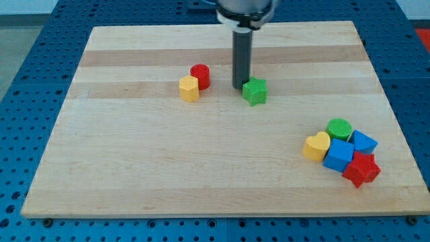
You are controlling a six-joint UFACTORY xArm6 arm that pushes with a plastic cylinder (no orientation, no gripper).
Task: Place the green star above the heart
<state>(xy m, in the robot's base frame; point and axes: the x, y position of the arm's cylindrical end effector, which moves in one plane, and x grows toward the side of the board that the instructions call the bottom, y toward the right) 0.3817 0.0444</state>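
The green star [254, 91] lies on the wooden board [168, 168], a little above and right of the middle. My tip [240, 87] stands right at the star's left side, touching or almost touching it. The yellow heart [316, 146] lies at the lower right, at the left end of a cluster of blocks. The star is well up and to the left of the heart.
Next to the heart lie a green cylinder [339, 128], a blue cube [338, 155], another blue block [363, 142] and a red star [362, 169]. A red cylinder [200, 76] and a yellow hexagonal block [189, 89] sit left of my tip.
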